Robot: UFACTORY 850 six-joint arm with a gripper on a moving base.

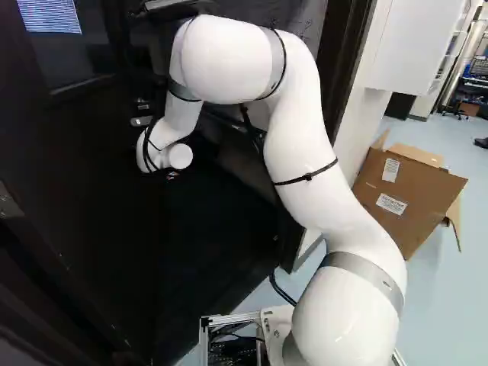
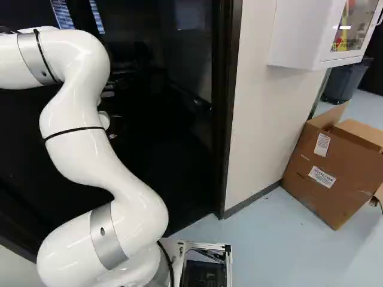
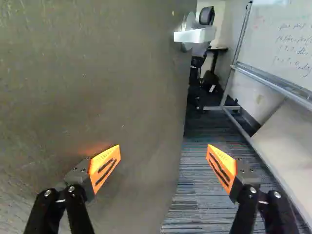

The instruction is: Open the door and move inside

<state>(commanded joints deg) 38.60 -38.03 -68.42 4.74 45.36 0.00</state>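
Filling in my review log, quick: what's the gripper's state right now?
Gripper: open, fingers wide apart, holding nothing; the door stands ahead, not gripped.

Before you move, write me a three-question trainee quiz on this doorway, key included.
1. True or false: the gripper is shut on the lever handle.

2. Multiple choice: in the wrist view, what shows past the edge of the door?
A) a brick wall
B) a whiteboard with writing on it
C) a row of sinks

3. Fill in the blank: in the right base view, lower than the white cabinet, stands an open cardboard ____.

Key: 1 false; 2 B; 3 box.
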